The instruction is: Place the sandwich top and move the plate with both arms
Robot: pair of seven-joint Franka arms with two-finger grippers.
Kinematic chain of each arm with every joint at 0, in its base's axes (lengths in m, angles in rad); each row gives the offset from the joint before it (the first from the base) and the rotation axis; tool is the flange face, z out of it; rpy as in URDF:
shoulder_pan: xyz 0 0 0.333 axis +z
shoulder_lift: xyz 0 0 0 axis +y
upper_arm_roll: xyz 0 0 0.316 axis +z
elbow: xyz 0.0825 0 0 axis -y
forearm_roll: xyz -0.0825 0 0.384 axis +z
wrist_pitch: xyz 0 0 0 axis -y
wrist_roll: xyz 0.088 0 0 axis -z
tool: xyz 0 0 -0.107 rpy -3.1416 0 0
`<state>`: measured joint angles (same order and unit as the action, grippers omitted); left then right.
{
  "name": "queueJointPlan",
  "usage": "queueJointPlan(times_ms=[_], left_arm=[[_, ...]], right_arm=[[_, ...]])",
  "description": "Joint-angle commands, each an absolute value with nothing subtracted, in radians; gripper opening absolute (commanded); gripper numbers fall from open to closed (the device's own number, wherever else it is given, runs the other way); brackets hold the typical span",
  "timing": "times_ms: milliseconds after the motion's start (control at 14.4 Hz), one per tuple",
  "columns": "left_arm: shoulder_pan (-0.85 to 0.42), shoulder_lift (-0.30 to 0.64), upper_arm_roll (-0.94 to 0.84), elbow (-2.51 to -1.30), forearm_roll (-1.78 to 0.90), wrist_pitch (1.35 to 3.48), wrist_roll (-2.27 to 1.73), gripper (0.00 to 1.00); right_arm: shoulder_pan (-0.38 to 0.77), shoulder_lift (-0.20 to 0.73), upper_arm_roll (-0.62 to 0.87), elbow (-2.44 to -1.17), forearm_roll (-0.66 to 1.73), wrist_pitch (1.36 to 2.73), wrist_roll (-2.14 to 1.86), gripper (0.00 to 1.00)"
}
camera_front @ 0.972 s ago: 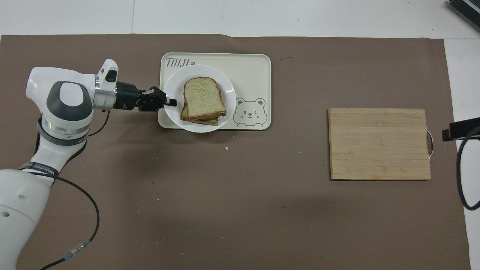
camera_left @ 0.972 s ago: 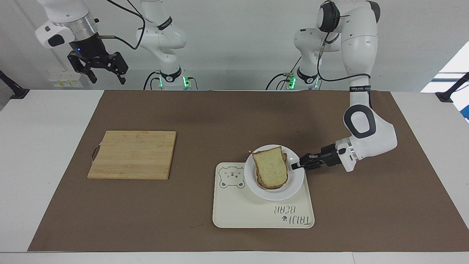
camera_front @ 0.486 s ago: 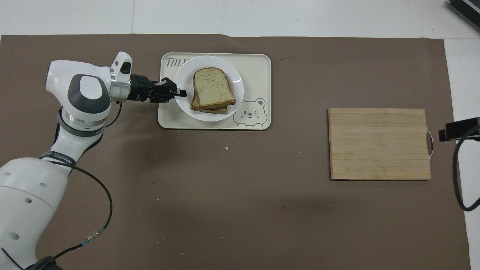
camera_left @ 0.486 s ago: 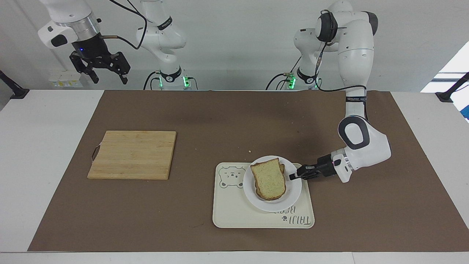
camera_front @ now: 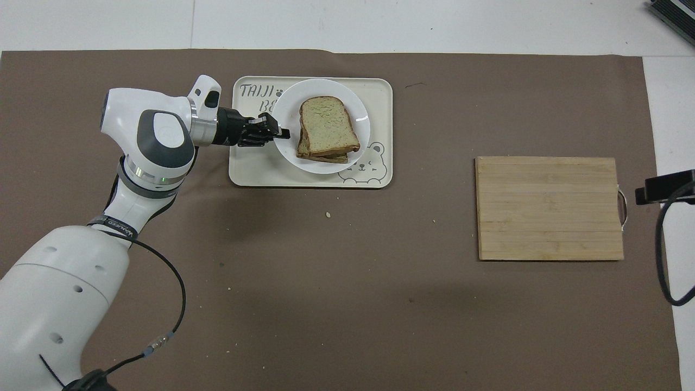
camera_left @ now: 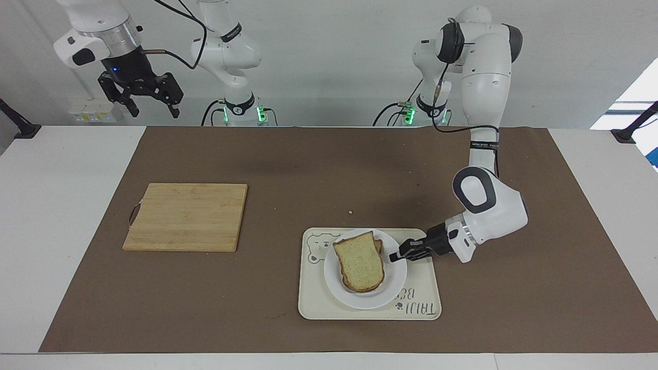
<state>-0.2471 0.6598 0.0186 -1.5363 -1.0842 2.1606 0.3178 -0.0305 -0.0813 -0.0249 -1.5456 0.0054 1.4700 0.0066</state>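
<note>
The sandwich top (camera_left: pixel 361 262) (camera_front: pixel 326 125) lies on a lower slice on the small white plate (camera_left: pixel 396 287) (camera_front: pixel 285 108). The plate rests on the cream tray (camera_left: pixel 419 288) (camera_front: pixel 255 168), near its middle. My left gripper (camera_left: pixel 395 256) (camera_front: pixel 282 132) lies low and sideways, shut on the plate's rim at the side toward the left arm's end. My right gripper (camera_left: pixel 150 105) hangs open and empty, high over the right arm's end of the table, waiting; only a dark part of it (camera_front: pixel 665 186) shows in the overhead view.
A wooden cutting board (camera_left: pixel 186 217) (camera_front: pixel 549 207) lies on the brown mat toward the right arm's end. The tray carries a bear drawing (camera_left: pixel 314 245) and lettering (camera_left: pixel 417 307). Small crumbs (camera_front: pixel 328 214) lie on the mat nearer to the robots than the tray.
My left gripper has carried the plate with the sandwich farther from the robots and toward the right arm's end, onto the tray's middle. The right gripper stayed high with little movement.
</note>
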Motion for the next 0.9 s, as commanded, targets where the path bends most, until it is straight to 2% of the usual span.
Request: queueJointPlan(times_ms=[0,208,416,694,833], left_arm=[[-0.247,0.669,0.029,-1.509,-1.03,2.163,0.29,0.99],[-0.219,0.657,0.041,-1.509,-0.979,2.157,0.288,1.0],[-0.224,0.586,0.081,-1.505,-0.89,2.146,0.227,1.0],[-0.221,0.526,0.083,-1.508,-0.604,2.137,0.037,1.0],[-0.221,0.493,0.132,-1.505,-0.505,2.061,0.02,1.0]], right_arm=[[-0.037,-0.094,-0.021,-1.552,0.005,1.459,-0.018,1.0],[-0.037,-0.094,-0.021,-1.552,0.005,1.459,-0.018,1.0],[-0.037,-0.094,-0.021,-1.552,0.005,1.459,-0.018,1.0],[-0.037,-0.094,-0.021,-1.552,0.005,1.459,-0.018,1.0],[-0.037,-0.094,-0.021,-1.552,0.005,1.459,-0.018,1.0]])
